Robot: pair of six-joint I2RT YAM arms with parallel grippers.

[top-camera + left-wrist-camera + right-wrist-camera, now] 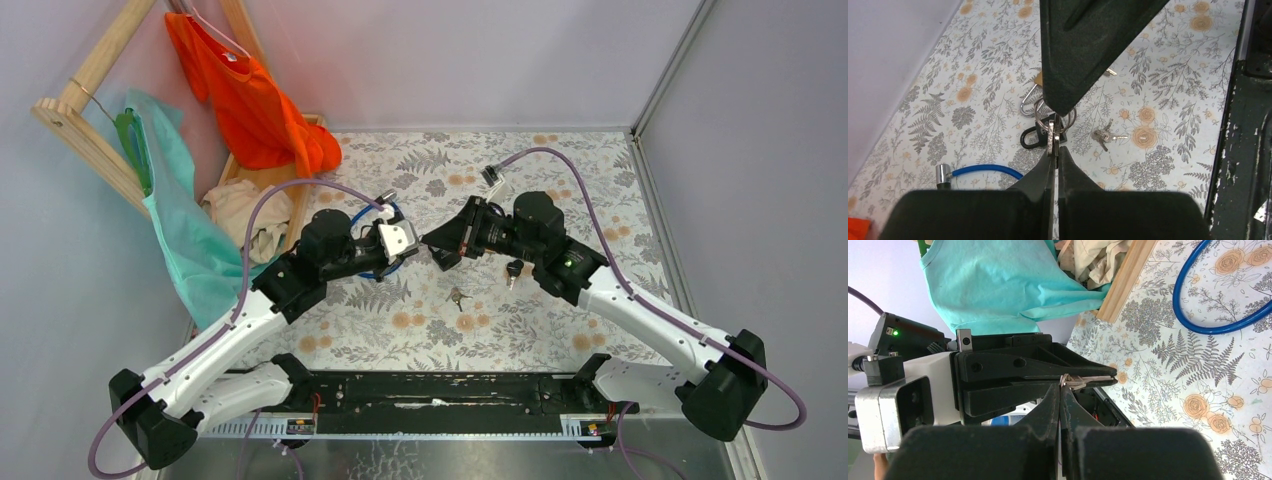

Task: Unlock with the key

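The key [1044, 125] shows a silver head and a silver blade seen edge-on. It is held up over the middle of the floral surface [560, 200], between the 2 arms. The left jaws are pinched tight on the blade. The right jaws are also pressed together and meet the key from the right, tip to tip with the left ones. I cannot tell whether the head hangs free or touches the surface. On the near side of it lies a bunch of silver keys [1104, 136]. On the right is a padlock [1038, 79] with a silver shackle. A blue cable [983, 168] curves away to the left. At the far left hangs an orange shirt [255, 100].
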